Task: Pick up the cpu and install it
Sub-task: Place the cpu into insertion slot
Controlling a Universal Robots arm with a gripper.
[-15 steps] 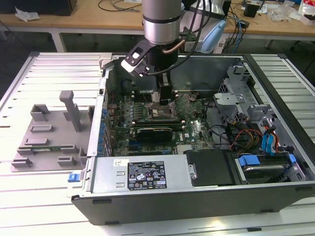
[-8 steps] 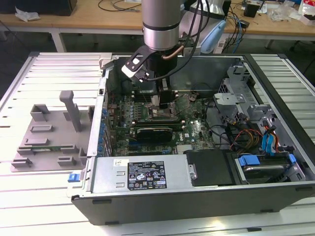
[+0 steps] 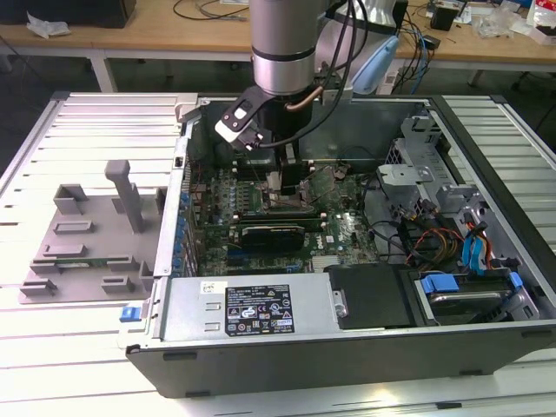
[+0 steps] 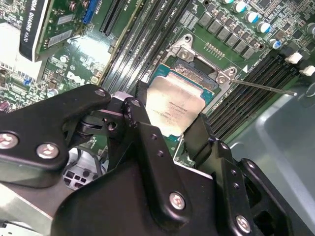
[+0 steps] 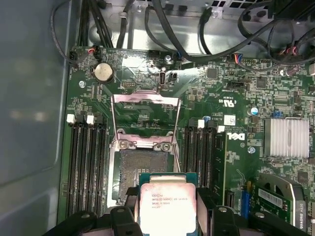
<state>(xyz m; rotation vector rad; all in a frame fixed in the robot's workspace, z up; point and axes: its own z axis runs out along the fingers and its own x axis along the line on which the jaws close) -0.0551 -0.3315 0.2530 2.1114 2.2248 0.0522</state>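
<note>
The cpu (image 5: 166, 206) is a small square chip with a silvery top on a green edge, and my gripper (image 5: 167, 210) is shut on it, one black finger (image 4: 140, 118) on each side. In both wrist views it hangs over the near edge of the dark open socket (image 5: 142, 169), whose metal load plate (image 5: 145, 115) is swung up. Whether the cpu (image 4: 173, 105) touches the socket (image 4: 197, 73) I cannot tell. In the exterior view the arm reaches down into the open computer case (image 3: 347, 347), with the gripper (image 3: 280, 178) low over the motherboard.
Black memory slots (image 5: 86, 162) flank the socket on both sides. A finned heatsink (image 5: 288, 137) and an expansion card (image 3: 274, 233) sit nearby. Cables (image 5: 197, 29) run along the case wall. Outside the case, at the exterior view's left, a grey slotted tray (image 3: 87, 243) lies on the table.
</note>
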